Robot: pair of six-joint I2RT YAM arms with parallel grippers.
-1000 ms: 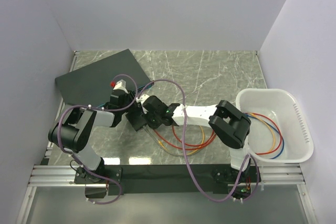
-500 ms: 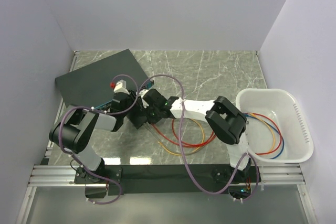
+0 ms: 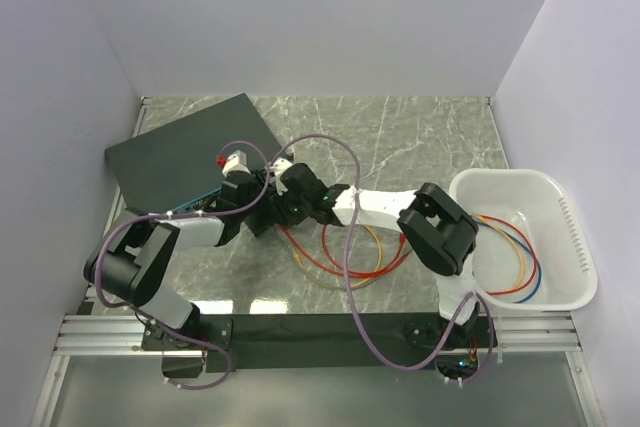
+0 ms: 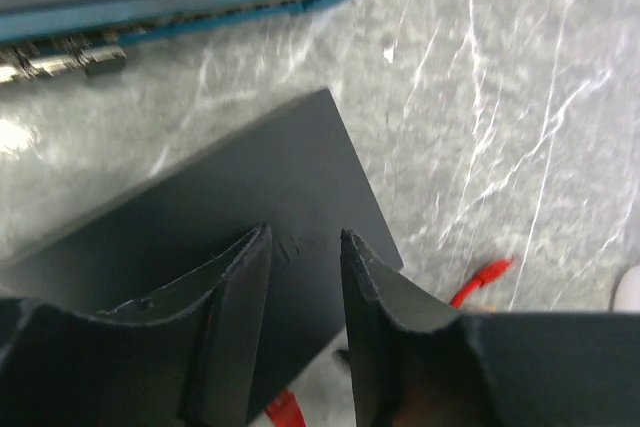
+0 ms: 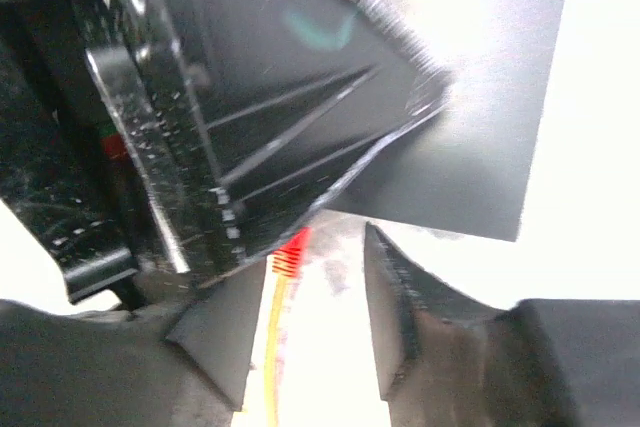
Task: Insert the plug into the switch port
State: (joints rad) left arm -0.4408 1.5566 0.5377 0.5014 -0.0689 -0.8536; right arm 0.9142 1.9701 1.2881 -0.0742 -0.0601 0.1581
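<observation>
The small flat matte-black box [image 4: 270,187] lies on the marble under my left gripper [image 4: 305,237], whose fingers stand a narrow gap apart above its top, holding nothing. Its ports do not show. In the top view the box [image 3: 256,224] is mostly hidden under both grippers. My right gripper [image 5: 318,252] is open. A red plug [image 5: 291,250] on a yellow cable lies at the tip of its left finger, right by the box's edge. In the top view my left gripper [image 3: 262,199] and right gripper [image 3: 283,202] are almost touching. Another red plug [image 4: 488,273] lies right of the box.
The large dark slab with a blue front strip [image 3: 185,152] lies at the back left, close behind the box [image 4: 150,7]. Red, orange and yellow cables [image 3: 350,262] loop on the marble by the right arm. A white basin [image 3: 575,247] at the right holds more cables.
My right gripper has moved away from the near edge, and both grippers are closer together. The small box has shifted the same way under them. The cable loops have been dragged leftward.
</observation>
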